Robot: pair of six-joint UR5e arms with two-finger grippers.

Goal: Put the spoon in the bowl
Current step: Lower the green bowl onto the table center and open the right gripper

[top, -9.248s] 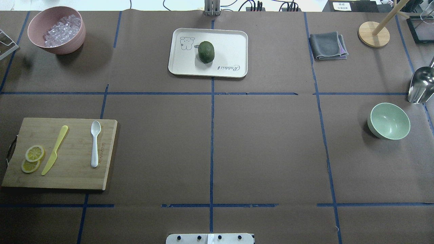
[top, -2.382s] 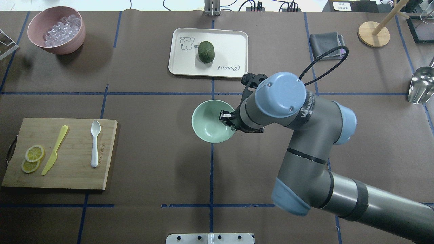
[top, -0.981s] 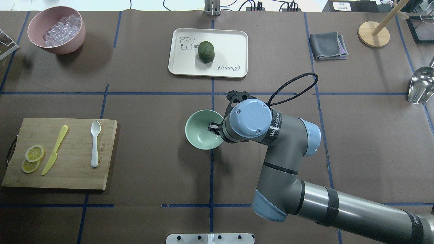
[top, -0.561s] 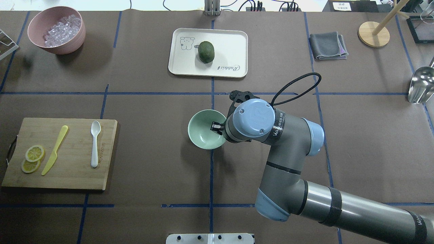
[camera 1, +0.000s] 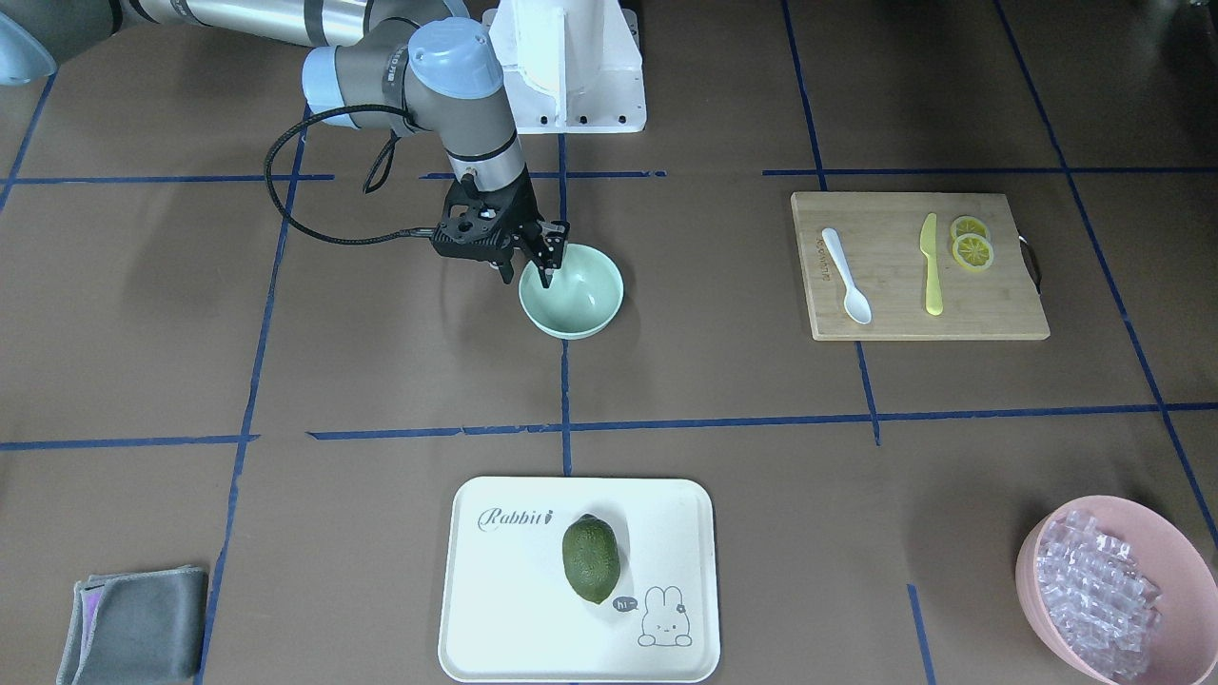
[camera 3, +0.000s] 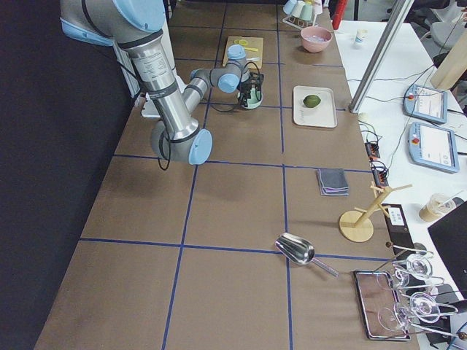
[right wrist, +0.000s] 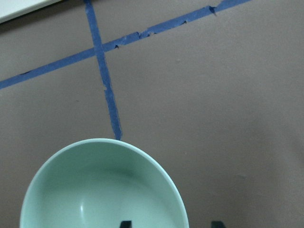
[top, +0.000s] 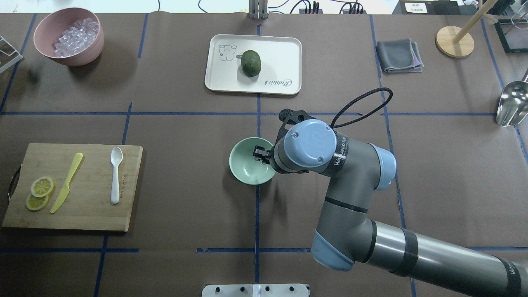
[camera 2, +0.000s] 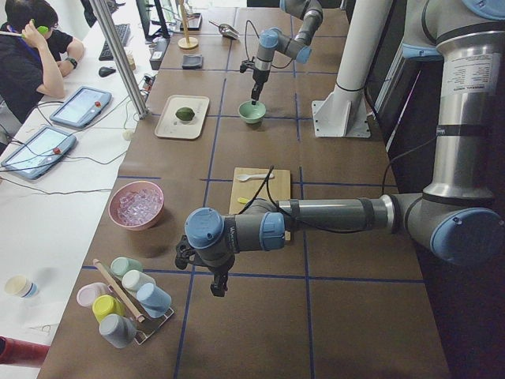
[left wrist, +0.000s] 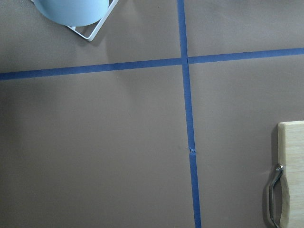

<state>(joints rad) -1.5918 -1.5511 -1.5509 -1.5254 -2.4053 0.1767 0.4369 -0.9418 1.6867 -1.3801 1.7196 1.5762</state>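
The white spoon (top: 115,175) lies on the wooden cutting board (top: 90,214) at the table's left, at the right in the front view (camera 1: 847,276). The mint-green bowl (top: 247,169) stands on the centre tape line, empty (camera 1: 576,300). My right gripper (top: 260,154) is at the bowl's right rim; in the right wrist view its fingertips (right wrist: 124,223) stand well apart, open, with the rim of the bowl (right wrist: 99,190) between them. My left gripper (camera 2: 217,286) hangs over the table beyond the board's end; I cannot tell whether it is open or shut.
A yellow knife (top: 66,181) and lemon slices (top: 41,187) share the board. A white tray (top: 280,53) with a green fruit (top: 251,62) is at the back, a pink ice bowl (top: 68,37) back left, a grey cloth (top: 398,55) and a metal scoop (top: 511,103) right. A cup rack (camera 2: 126,304) stands near the left gripper.
The right arm brought the bowl from the far right to the table's centre. Since a second ago bowl and gripper have barely moved. The spoon has not moved.
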